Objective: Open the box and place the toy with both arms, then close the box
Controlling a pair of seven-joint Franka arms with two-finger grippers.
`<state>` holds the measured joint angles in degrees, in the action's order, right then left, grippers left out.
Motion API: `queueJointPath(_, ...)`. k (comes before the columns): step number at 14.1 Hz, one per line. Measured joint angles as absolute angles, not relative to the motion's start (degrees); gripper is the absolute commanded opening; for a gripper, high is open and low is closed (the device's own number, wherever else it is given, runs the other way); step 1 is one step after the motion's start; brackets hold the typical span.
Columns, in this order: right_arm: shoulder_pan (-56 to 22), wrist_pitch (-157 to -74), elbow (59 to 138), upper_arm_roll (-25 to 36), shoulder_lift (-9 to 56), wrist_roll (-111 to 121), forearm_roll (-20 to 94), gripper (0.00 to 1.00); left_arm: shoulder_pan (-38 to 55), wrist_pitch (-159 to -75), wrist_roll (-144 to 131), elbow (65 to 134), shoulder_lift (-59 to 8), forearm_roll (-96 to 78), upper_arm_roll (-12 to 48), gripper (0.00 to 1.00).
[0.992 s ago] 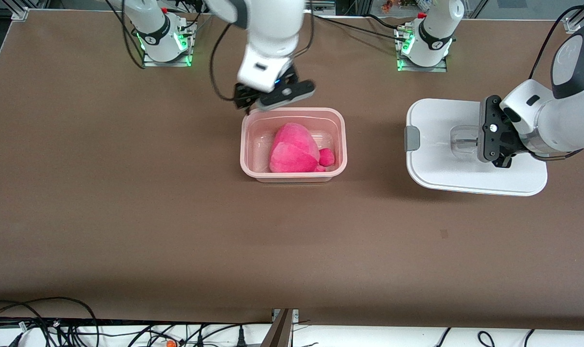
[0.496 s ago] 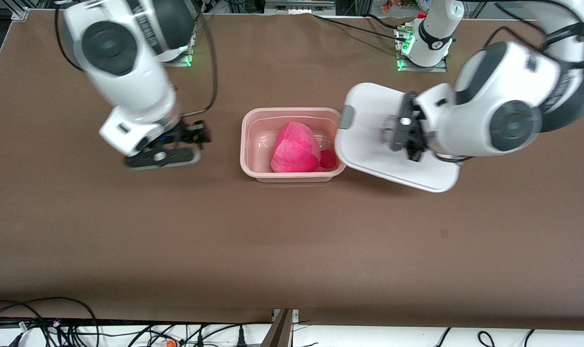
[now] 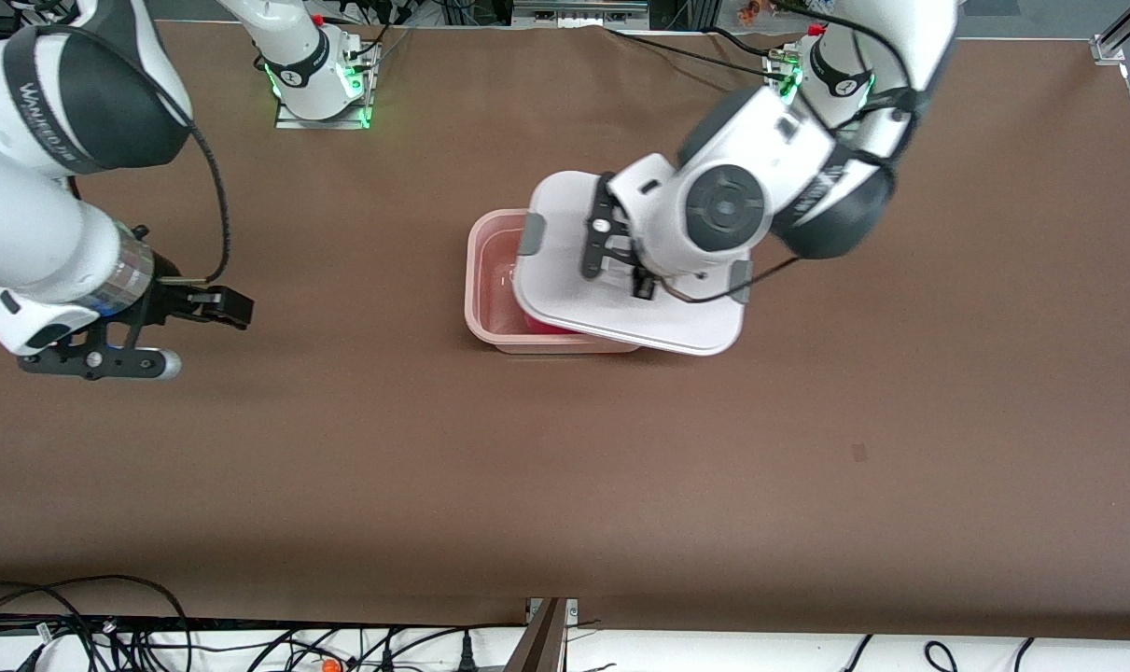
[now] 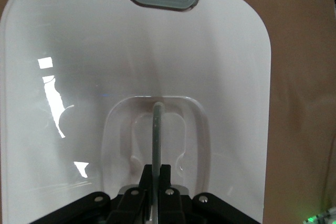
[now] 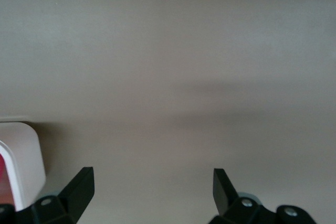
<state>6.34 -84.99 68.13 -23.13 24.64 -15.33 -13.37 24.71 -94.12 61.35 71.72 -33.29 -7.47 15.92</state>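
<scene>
The pink translucent box (image 3: pixel 488 280) stands mid-table. My left gripper (image 3: pixel 613 266) is shut on the centre handle of the white lid (image 3: pixel 565 313) and holds it over the box, tilted and shifted toward the left arm's end, so the box's end toward the right arm shows uncovered. Only a sliver of the pink toy (image 3: pixel 548 326) shows under the lid's edge. In the left wrist view my left gripper (image 4: pixel 157 174) clamps the handle fin (image 4: pixel 156 129) of the lid (image 4: pixel 73 66). My right gripper (image 3: pixel 233 310) is open and empty over bare table at its own end, and it also shows in the right wrist view (image 5: pixel 152 182).
The lid has a grey clip (image 3: pixel 531 233) at each end. A pink box corner (image 5: pixel 21 156) shows at the edge of the right wrist view. The arm bases (image 3: pixel 317 84) stand along the table's back edge. Cables (image 3: pixel 107 625) lie along the front edge.
My left arm has carried the lid from its own end of the table to over the box. My right arm has swung away from the box toward its own end.
</scene>
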Motion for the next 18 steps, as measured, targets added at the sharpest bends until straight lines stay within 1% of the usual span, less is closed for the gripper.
queueJointPath(2, 7.4, -84.4, 68.1, -23.1, 24.3, -13.6, -13.3, 1.0, 28.4, -98.1, 55.8, 71.6, -35.4, -6.0, 15.8, 0.0)
queueJointPath(4, 7.9, -83.3, 68.1, -23.1, 24.2, -13.2, -13.1, 1.0, 30.4, -100.1, 52.7, 71.6, -37.1, -4.8, 15.7, 0.0)
queueJointPath(7, 8.3, -82.2, 68.1, -23.2, 24.0, -13.2, -13.0, 1.0, 30.8, -100.6, 52.1, 71.5, -38.6, -3.3, 15.6, 0.0)
queueJointPath(10, 10.5, -81.0, 68.1, -23.0, 23.4, -9.8, -12.0, 1.0, 31.7, -102.0, 50.3, 71.5, -39.4, -3.1, 15.5, 0.0)
queueJointPath(15, 12.0, -76.9, 68.1, -16.5, 20.0, 1.0, -11.5, 1.0, 32.1, -102.4, 47.5, 71.5, -39.8, -3.1, 15.2, 0.0)
queueJointPath(18, 12.0, -75.8, 71.3, -11.5, 16.5, 4.2, -6.2, 1.0, 32.2, -102.4, 44.7, 71.5, -39.9, -3.0, 15.1, 0.0)
